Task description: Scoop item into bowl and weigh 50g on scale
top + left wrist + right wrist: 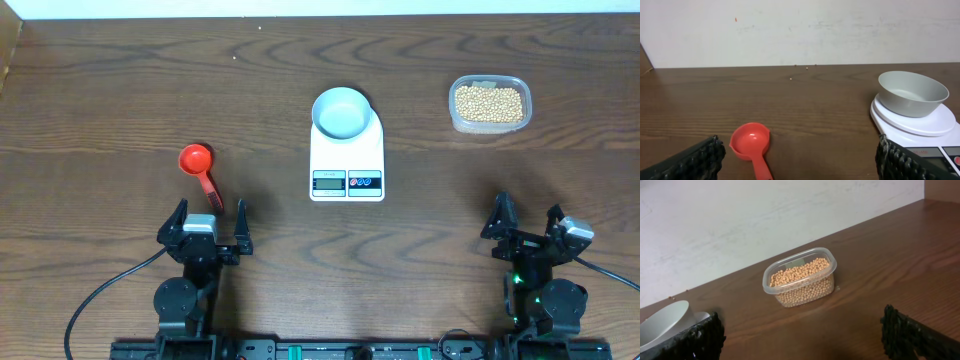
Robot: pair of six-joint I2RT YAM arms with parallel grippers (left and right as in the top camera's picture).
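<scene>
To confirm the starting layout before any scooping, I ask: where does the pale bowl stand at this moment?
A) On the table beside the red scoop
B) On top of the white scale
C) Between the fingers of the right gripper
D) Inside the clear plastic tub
B: the overhead view shows the bowl resting on the far end of the scale, above its display, and the left wrist view shows the same.
</scene>
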